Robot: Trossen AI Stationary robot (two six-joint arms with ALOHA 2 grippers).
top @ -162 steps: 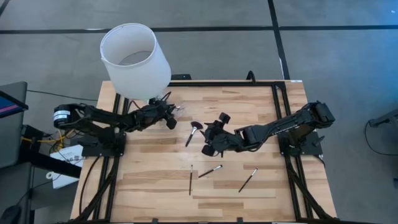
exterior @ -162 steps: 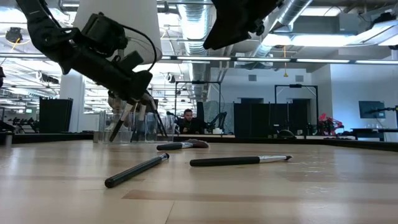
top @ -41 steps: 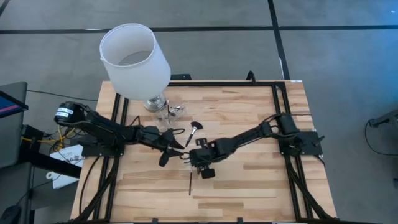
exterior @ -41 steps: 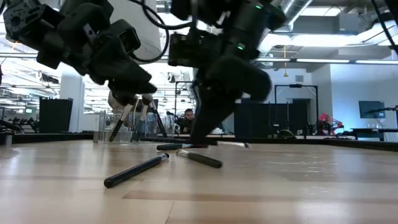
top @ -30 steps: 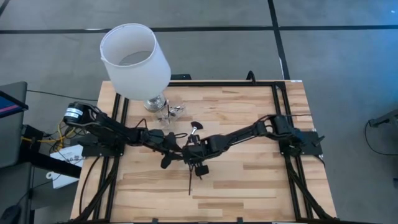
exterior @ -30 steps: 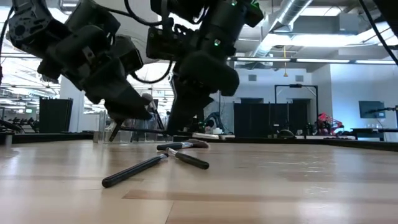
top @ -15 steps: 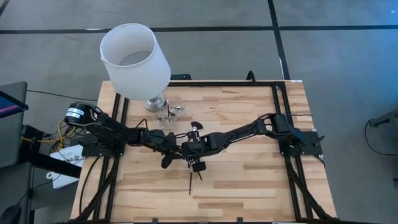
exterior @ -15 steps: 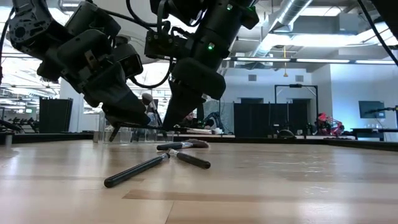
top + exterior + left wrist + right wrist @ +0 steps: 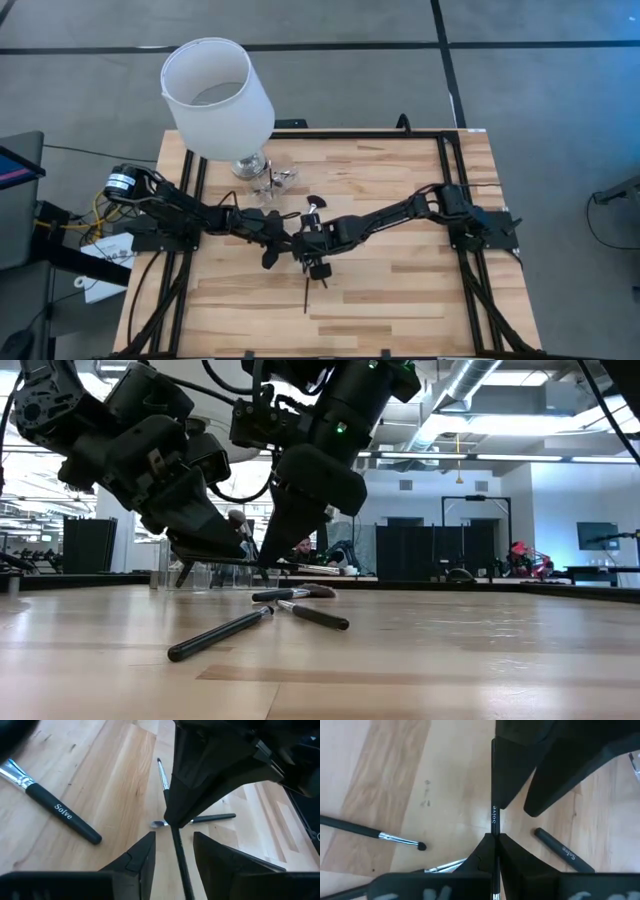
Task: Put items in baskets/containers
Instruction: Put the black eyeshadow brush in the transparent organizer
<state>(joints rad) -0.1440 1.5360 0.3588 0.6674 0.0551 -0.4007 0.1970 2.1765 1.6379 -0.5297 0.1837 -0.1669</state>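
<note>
My right gripper [image 9: 303,243] [image 9: 493,837] is shut on a thin black makeup brush [image 9: 493,815] lettered "Solve", above the table's middle. My left gripper [image 9: 283,240] [image 9: 173,836] faces it, open. Its two fingers stand on either side of the brush's free handle end [image 9: 177,852] with a gap on each side. The clear cup [image 9: 270,181] stands by the lamp's foot with several brushes upright in it. More brushes lie flat on the wood [image 9: 225,632] [image 9: 315,616], including a fan-headed one [image 9: 313,207]. My right gripper pinches the brush's black handle [image 9: 493,831] between its two fingertips, just behind the lettering. The fingers come from the table's right, slanting down, and cross the brush. The brush is lifted clear of the table, and its handle end reaches between my left gripper's fingers.
A large white lampshade [image 9: 218,90] on a silver base stands at the far left, beside the cup. Loose brushes lie under and near both grippers [image 9: 60,812] [image 9: 370,835] [image 9: 306,293]. Bare wood lies toward the near edge and the right side [image 9: 420,290].
My right gripper has come down, shut on the brush and brought it toward my left gripper, lifted clear of the table. My left gripper has moved from near the lamp to the table's middle.
</note>
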